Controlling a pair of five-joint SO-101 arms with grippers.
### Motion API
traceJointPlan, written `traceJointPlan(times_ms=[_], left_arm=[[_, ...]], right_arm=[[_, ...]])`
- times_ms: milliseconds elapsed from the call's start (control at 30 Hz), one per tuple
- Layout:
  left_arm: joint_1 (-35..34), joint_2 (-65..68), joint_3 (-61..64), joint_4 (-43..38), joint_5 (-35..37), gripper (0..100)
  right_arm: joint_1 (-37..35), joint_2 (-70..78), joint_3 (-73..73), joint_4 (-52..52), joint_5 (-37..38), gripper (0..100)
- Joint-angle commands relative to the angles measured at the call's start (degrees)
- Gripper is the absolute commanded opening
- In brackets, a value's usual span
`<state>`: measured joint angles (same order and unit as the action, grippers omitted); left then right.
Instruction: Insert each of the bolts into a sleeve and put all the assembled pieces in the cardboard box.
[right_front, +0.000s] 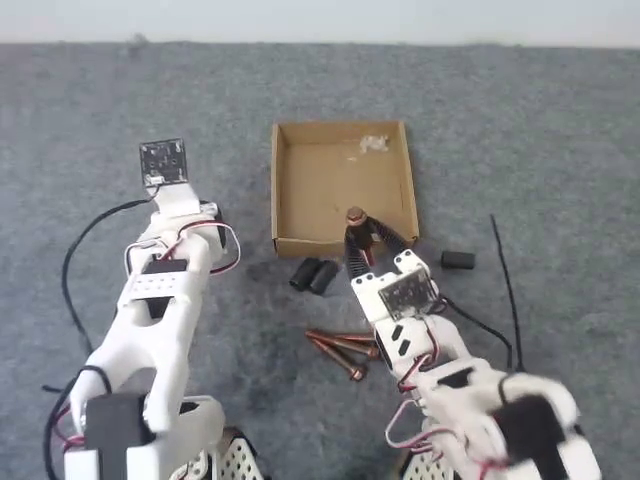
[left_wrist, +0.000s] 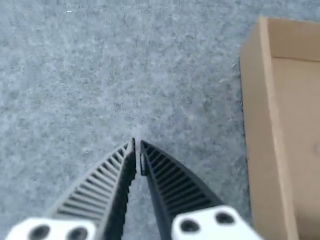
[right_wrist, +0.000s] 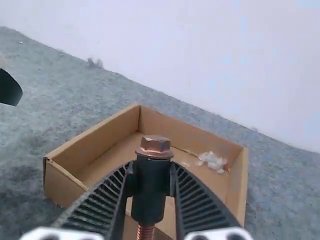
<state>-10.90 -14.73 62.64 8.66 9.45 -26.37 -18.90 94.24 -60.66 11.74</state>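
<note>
Cardboard box (right_front: 279, 185) lies, near rim, under right pincer (right_wrist: 151, 172) clamping sleeved bolt (right_wrist: 154, 146); left pincer (left_wrist: 137, 145) together.

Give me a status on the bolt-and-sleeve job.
Done: one assembled piece, bolt in sleeve. In hand: the right gripper holds it at the cardboard box's near wall, not yet released. Left: the box holds only a white scrap; three bolts, two sleeves and a third sleeve lie loose on the carpet. The left gripper is shut and empty.

left arm (right_front: 160, 300), right arm (right_front: 440, 370): white shells, black ribbed jaws, red-white cables (right_front: 236, 252).
</note>
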Motion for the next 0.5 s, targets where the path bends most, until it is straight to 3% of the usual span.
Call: traceJointPlan(times_ms=[0,333,467], left_arm=[[-0.44,0.0,-3.03,0.18,-0.53,1],[-0.44,0.26,-8.04,10.29,-0.62,1],[-0.44,0.26,-8.04,10.29,-0.62,1]], right_arm=[[0.75,-11.12,-2.64,12.0,0.97,0.6],[7.69,-30.2,-18.2,67.38,0.88,0.6],[8.13,-31.87,-24.44,81.36,0.79,0.6]])
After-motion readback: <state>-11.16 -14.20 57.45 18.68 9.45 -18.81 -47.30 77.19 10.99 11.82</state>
